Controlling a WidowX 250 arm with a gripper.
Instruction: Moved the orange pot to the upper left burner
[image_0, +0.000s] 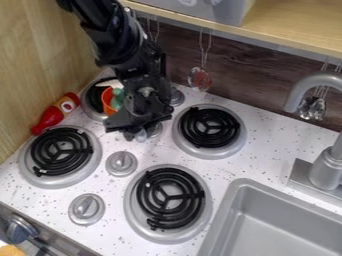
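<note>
The black gripper (138, 128) hangs over the upper part of the stove, between the two upper burners. Just left of it is the orange pot (107, 98), at the right side of the upper left burner (91, 108) and partly hidden by the arm. Something green (118, 99) shows at the pot, with a whitish piece (110, 84) above it. Whether gripper and pot touch I cannot tell.
A red bottle (51, 117) lies by the left wall. Other burners sit at upper right (240, 134), lower left (95, 162) and lower right (135, 220). A sink (234, 200) and faucet (325, 167) stand right; utensils (200, 79) hang behind.
</note>
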